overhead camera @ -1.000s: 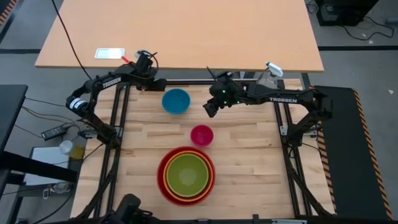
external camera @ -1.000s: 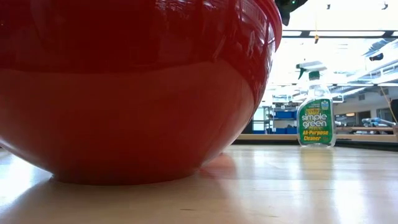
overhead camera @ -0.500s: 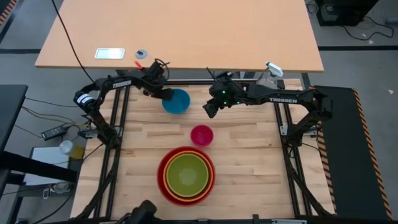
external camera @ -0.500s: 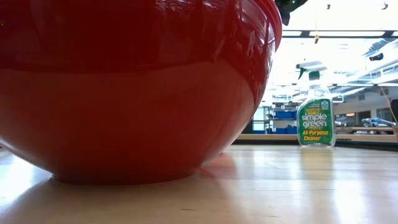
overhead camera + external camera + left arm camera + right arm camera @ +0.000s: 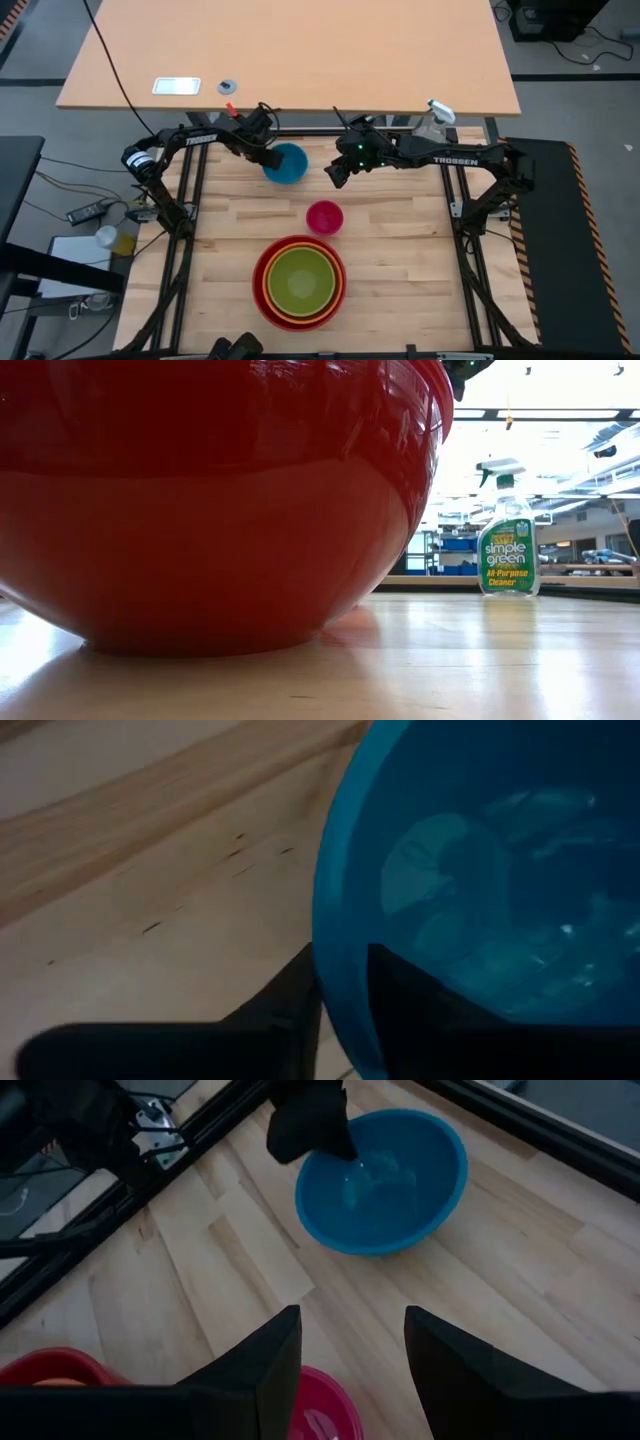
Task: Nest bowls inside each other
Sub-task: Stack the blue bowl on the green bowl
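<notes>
The blue bowl [image 5: 288,165] rests on its base at the table's far side. My left gripper [image 5: 268,156] is shut on the bowl's left rim. A little to the bowl's right, my right gripper [image 5: 337,178] hangs open above the table with nothing between its fingers. The pink bowl [image 5: 324,216] stands alone at mid table. Near the front edge the lime green bowl [image 5: 300,277] sits in the orange bowl [image 5: 268,290], which sits in the red bowl [image 5: 258,300]. The red bowl [image 5: 220,500] fills the low view. My left gripper pinches the blue bowl's rim [image 5: 338,970] on the bowl's left side, one finger [image 5: 420,1010] inside the bowl and one finger [image 5: 285,1010] outside. The fingers come steeply from above, slanting in from the table's left. The bowl stands upright on the table.
A clear spray bottle [image 5: 432,120] with a green label [image 5: 508,550] stands at the far right of the table. Dark frame rails [image 5: 195,180] run along the table's left and right sides. Bare wood lies between the blue and pink bowls.
My left gripper has swung from the table's far left corner toward the blue bowl and come down, turning a little; it now stands at the bowl's left rim. The bowl has stayed where it was.
</notes>
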Robot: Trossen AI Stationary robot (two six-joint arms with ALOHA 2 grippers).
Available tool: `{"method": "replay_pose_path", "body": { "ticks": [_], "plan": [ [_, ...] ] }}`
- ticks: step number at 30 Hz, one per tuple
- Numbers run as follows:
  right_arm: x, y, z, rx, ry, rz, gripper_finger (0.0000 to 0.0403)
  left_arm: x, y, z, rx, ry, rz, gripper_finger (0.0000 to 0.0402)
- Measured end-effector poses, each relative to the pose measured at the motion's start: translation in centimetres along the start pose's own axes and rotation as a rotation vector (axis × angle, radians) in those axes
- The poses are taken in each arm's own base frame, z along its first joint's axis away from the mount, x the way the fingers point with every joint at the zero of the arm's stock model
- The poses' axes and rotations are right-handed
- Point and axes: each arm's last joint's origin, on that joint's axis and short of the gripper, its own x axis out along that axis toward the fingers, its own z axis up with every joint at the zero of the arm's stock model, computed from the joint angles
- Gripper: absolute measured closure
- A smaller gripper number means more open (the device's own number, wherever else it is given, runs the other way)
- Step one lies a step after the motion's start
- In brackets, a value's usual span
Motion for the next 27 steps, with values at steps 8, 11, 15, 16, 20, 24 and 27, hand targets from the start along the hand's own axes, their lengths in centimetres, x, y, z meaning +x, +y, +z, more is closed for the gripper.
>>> {"method": "replay_pose_path", "body": {
  "ticks": [8, 11, 15, 16, 20, 24, 27],
  "plan": [
    [0.0, 0.1, 0.1, 0.007, -0.007, 0.012, 0.0218, -0.2, -0.5, 0.0, 0.017, -0.015, 0.016, 0.0391],
    [0.0, 0.3, 0.0, 0.004, -0.003, 0.019, 0.0218, -0.1, -0.5, -0.1, 0.013, -0.012, 0.018, 0.0388],
    [0.0, 0.6, -0.2, -0.001, 0.001, 0.025, 0.0218, -0.1, -0.4, -0.1, 0.013, -0.012, 0.025, 0.0386],
    [0.0, 0.6, -0.2, 0.002, 0.001, 0.026, 0.0218, -0.2, -0.5, -0.1, 0.013, -0.014, 0.023, 0.0386],
    [0.0, 0.6, -0.2, 0.031, 0.011, 0.043, 0.0218, -1.5, -0.4, -0.2, 0.016, -0.044, 0.023, 0.0387],
    [-0.3, 0.4, 0.0, 0.063, 0.013, 0.055, 0.0218, -4.3, -0.5, -0.1, 0.026, -0.094, 0.014, 0.0387],
    [-1.1, 0.2, 0.2, 0.067, 0.012, 0.05, 0.0218, -6.5, -1.1, -0.8, 0.072, -0.102, -0.015, 0.0387]
  ]
}}
